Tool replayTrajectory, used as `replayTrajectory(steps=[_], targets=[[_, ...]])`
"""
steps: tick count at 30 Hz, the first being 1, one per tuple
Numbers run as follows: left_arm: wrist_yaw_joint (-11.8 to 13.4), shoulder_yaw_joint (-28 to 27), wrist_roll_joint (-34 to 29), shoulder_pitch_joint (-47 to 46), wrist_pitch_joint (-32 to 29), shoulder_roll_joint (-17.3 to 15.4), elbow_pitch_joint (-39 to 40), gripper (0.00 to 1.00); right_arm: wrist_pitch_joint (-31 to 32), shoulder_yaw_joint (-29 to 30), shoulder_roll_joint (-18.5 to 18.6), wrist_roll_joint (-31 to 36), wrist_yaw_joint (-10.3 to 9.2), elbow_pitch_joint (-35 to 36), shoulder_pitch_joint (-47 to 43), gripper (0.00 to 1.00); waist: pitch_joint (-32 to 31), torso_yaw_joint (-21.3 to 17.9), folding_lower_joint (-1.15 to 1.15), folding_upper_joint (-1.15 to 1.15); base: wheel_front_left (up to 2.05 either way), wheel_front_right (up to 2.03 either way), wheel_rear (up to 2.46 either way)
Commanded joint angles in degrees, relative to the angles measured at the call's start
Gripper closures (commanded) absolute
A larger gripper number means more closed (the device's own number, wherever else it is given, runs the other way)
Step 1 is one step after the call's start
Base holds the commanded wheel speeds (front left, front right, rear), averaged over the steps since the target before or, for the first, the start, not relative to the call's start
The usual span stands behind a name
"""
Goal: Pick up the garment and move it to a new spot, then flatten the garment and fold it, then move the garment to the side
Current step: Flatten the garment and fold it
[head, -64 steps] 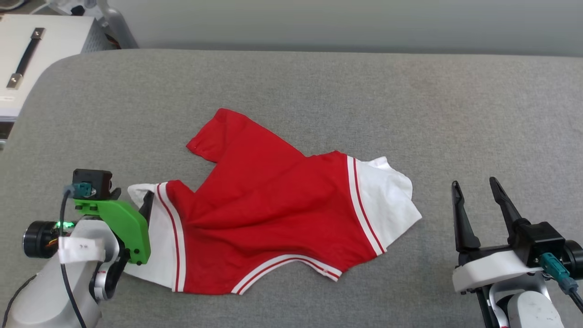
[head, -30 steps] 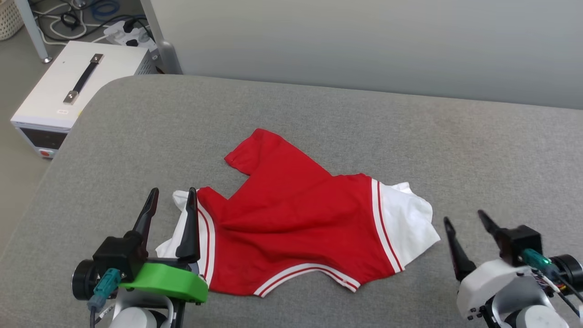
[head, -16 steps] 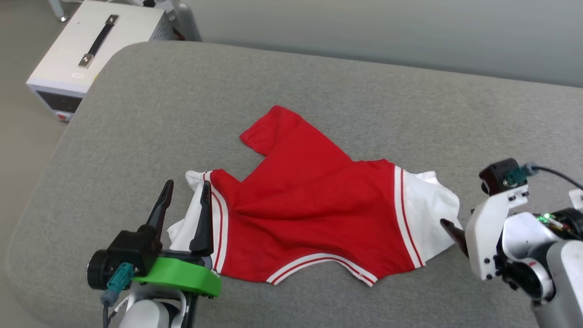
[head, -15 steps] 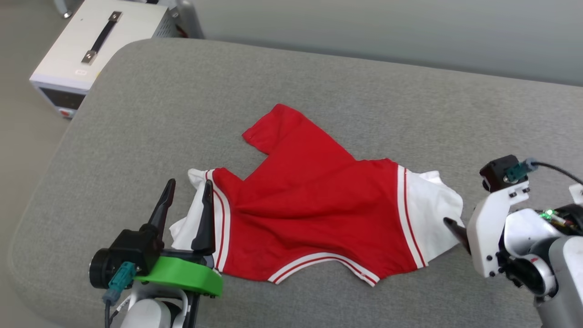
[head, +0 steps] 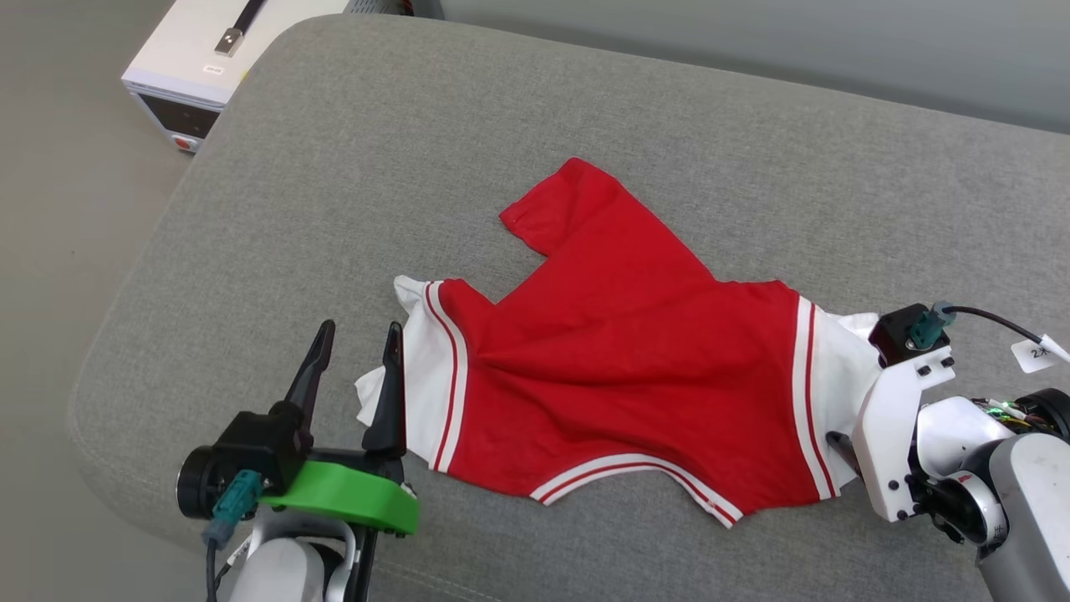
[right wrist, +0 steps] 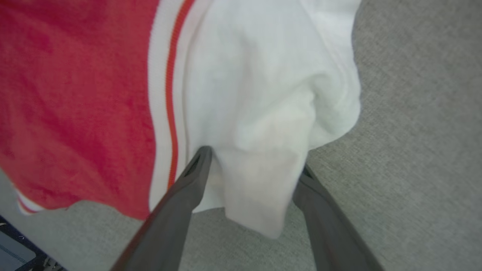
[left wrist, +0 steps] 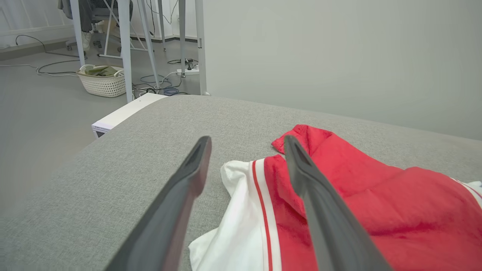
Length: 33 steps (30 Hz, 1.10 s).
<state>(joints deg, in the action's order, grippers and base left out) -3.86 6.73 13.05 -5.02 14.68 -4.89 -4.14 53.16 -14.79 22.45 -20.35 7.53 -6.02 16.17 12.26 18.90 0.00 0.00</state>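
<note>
Left tool [head: 361, 328]: wide open, nothing held, one finger over a white sleeve's edge.
Right tool [right wrist: 254, 158]: fingers parted, straddling the other white sleeve, not clamped on it.
Garment [head: 635, 368]: red face up, rumpled on the grey cushion [head: 334, 167], lying between both tools.
White box [head: 192, 58]: down on the floor, past the cushion's far left corner.

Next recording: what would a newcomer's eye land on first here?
A rumpled red jersey with white sleeves lies spread on the grey padded surface. The right gripper straddles one white sleeve, jaws open around the cloth; the left gripper hangs open at the other sleeve.
</note>
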Motion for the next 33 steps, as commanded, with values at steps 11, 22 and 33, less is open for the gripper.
replayTrajectory(steps=[11, 22, 33], targets=[[-1.59, -1.8, -3.64, -0.09, 0.31, 0.3, -2.37, 0.0, -6.38, -0.1, 0.96, -0.55, -0.04, -5.32, -0.36, 1.0, -2.52, -3.22, 0.0, 0.0, 0.0, 0.0, 0.0], [-2.36, -3.14, -4.22, 0.53, 0.31, 0.31, -3.66, 0.0, -7.01, 10.4, 5.01, 1.96, -0.04, -5.27, -4.19, 1.0, -4.02, -8.48, 0.0, 0.0, 0.0, 0.0, 0.0], [-2.86, -2.9, -4.22, -0.18, 0.31, 0.93, -5.77, 0.0, -12.19, 18.0, 4.14, 5.9, -0.04, -1.7, -10.55, 0.0, -3.14, -10.8, 0.0, 0.0, 0.0, 0.0, 0.0]])
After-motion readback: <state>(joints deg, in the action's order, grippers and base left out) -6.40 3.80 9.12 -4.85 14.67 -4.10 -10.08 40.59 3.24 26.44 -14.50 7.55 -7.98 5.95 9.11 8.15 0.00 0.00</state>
